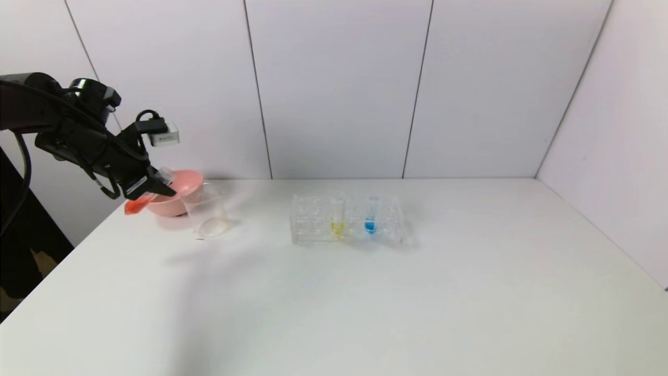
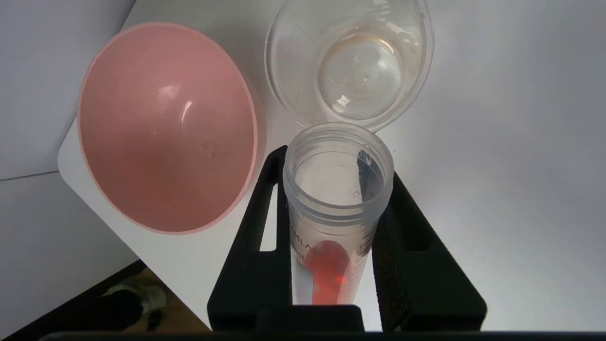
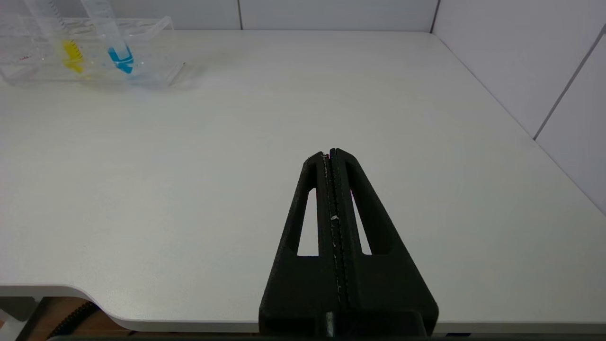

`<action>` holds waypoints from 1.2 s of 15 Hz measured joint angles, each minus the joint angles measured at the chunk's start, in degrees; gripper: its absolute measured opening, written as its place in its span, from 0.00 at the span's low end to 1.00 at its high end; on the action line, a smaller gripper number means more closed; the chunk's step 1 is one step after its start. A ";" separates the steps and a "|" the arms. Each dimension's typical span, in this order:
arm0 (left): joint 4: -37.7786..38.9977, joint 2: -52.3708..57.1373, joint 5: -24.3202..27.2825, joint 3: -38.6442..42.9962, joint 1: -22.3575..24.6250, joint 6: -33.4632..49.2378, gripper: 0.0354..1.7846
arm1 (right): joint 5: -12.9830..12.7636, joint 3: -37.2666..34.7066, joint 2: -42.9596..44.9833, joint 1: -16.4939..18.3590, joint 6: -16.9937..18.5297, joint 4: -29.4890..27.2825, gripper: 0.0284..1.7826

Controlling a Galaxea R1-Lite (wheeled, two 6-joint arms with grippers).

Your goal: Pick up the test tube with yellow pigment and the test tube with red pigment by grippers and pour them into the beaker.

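Observation:
My left gripper (image 1: 159, 187) is shut on the test tube with red pigment (image 2: 337, 208) and holds it tilted at the far left of the table. Its open mouth points toward the clear beaker (image 1: 207, 213), which also shows in the left wrist view (image 2: 352, 61). The red liquid (image 1: 136, 205) sits at the tube's closed end. The test tube with yellow pigment (image 1: 337, 215) stands upright in the clear rack (image 1: 308, 222); it also shows in the right wrist view (image 3: 66, 40). My right gripper (image 3: 330, 152) is shut and empty over the table's near edge, out of the head view.
A pink bowl (image 1: 182, 194) stands right behind the beaker, touching or nearly touching it. A tube with blue liquid (image 1: 370, 214) stands in the rack beside the yellow one. The table's left edge runs close below my left arm.

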State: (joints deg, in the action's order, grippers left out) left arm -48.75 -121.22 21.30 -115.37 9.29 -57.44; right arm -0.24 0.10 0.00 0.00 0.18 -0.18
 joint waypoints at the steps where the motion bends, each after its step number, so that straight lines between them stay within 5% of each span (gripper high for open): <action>1: 0.11 -0.06 -1.40 0.00 -0.17 -0.93 0.26 | 0.00 0.00 0.00 0.00 0.00 0.00 0.05; 18: 0.93 -0.74 -14.25 -0.69 -4.56 -6.53 0.26 | -0.02 0.00 0.00 -0.02 0.00 0.00 0.05</action>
State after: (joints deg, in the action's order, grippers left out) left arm -47.82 -121.97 7.05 -116.07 4.73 -63.98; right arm -0.27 0.10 0.00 -0.02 0.18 -0.18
